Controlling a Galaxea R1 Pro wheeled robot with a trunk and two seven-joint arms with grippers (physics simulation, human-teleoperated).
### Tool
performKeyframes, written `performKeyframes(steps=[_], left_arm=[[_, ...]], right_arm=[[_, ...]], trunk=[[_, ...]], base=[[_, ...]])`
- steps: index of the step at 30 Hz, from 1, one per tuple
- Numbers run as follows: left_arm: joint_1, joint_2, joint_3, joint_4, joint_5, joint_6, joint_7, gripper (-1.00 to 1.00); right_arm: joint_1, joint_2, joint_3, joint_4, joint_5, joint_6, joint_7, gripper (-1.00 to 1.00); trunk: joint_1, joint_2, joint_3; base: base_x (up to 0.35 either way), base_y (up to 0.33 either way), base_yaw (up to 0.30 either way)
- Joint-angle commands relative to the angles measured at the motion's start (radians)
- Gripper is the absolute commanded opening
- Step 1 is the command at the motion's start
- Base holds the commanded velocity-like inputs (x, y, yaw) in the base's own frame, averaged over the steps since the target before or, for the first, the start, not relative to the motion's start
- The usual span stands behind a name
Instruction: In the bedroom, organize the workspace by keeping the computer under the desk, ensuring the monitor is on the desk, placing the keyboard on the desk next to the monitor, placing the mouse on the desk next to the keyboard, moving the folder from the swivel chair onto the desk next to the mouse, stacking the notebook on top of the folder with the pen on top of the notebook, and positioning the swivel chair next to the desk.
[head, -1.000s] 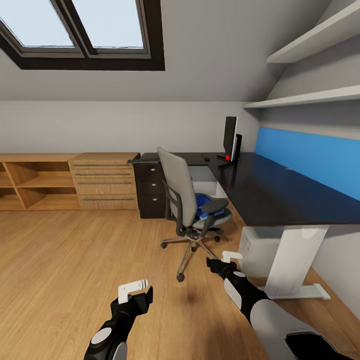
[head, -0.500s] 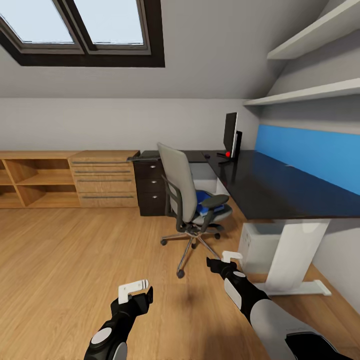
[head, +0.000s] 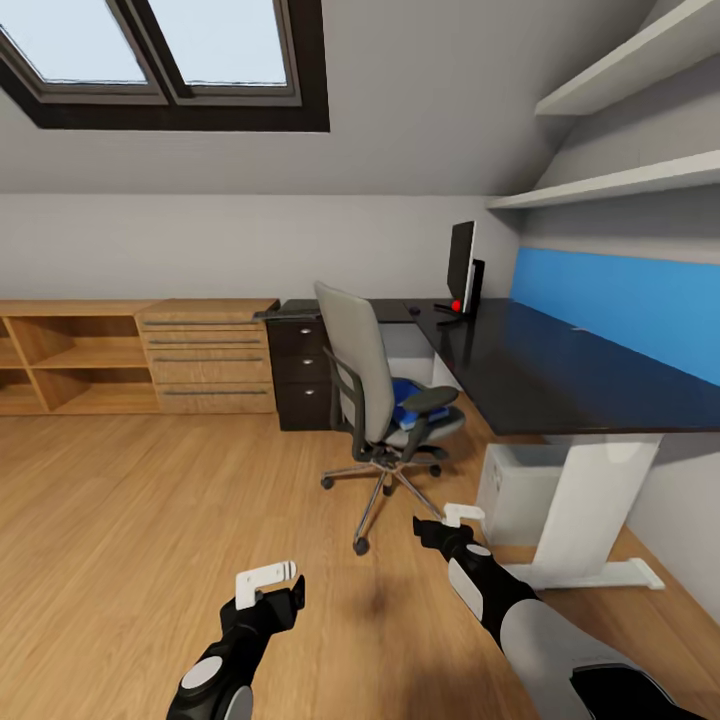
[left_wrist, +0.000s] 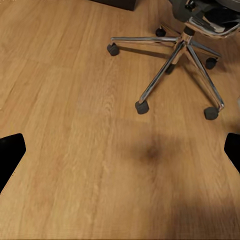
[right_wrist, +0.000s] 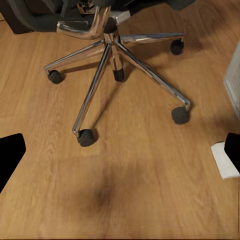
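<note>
Standing short of the desk (head: 560, 370), both pincers low, empty, spread open: left pincer (head: 270, 580), right pincer (head: 455, 520). Chair (head: 385, 400) sits beside the desk. Monitor (head: 460, 262) already on top. Folder (head: 408, 405) on the chair seat, unmoved; most remains.

Ahead of me the grey chair (head: 375, 400) stands on the wooden floor with its back toward me, just off the inner corner of the black L-shaped desk (head: 540, 375). The blue folder (head: 408, 403) lies on its seat, partly hidden by the black armrest. The monitor (head: 460, 262) stands upright at the far end of the desk, seen nearly edge-on. My wrist cameras show the chair's metal five-legged wheeled base.
</note>
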Motion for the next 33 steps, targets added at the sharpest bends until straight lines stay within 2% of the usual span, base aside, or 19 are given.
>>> performKeyframes(steps=[1, 10, 14, 16, 22, 23, 28, 33], left_arm=[[0.0, 0.002, -0.001, -0.001, 0.011, 0.003, 0.009, 1.0], [0.0, 0.005, -0.002, -0.001, 0.011, 0.003, 0.009, 1.0], [0.0, 0.005, -0.002, -0.001, 0.011, 0.003, 0.009, 1.0], [0.0, 0.005, -0.002, -0.001, 0.011, 0.003, 0.008, 1.0], [0.0, 0.005, -0.002, -0.001, 0.012, 0.002, 0.008, 1.0], [0.0, 0.005, -0.002, -0.002, 0.012, 0.002, 0.008, 1.0], [0.0, 0.005, -0.002, -0.002, 0.013, 0.003, 0.008, 1.0], [0.0, 0.005, -0.002, -0.002, 0.014, 0.003, 0.008, 1.0]], right_arm=[[-0.001, 0.0, 0.005, 0.002, -0.002, -0.004, -0.004, 1.0], [-0.001, -0.001, 0.004, 0.004, 0.017, -0.015, -0.004, 1.0], [0.0, 0.0, 0.004, 0.034, 0.033, -0.092, -0.004, 1.0], [0.0, 0.0, 0.005, 0.057, 0.059, -0.141, -0.006, 1.0], [0.0, 0.0, 0.003, 0.076, 0.076, -0.202, -0.007, 1.0], [0.001, -0.001, 0.004, 0.115, 0.082, -0.274, -0.007, 1.0], [0.001, -0.004, 0.003, 0.14, 0.084, -0.323, -0.012, 1.0], [0.001, -0.006, 0.003, 0.143, 0.083, -0.325, -0.023, 1.0]], trunk=[[0.0, 0.0, -0.001], [0.0, 0.0, -0.001], [0.0, 0.0, -0.001], [0.0, 0.0, -0.001], [0.0, 0.0, -0.001], [0.0, 0.0, -0.001], [0.0, 0.0, -0.001], [0.0, 0.0, -0.001]], base=[[0.211, 0.0, 0.0], [0.288, 0.0, 0.0], [0.291, 0.0, 0.0], [0.209, 0.0, 0.0], [0.145, -0.001, 0.0], [0.15, -0.106, 0.0], [0.17, -0.146, 0.0], [0.078, -0.063, 0.0]])
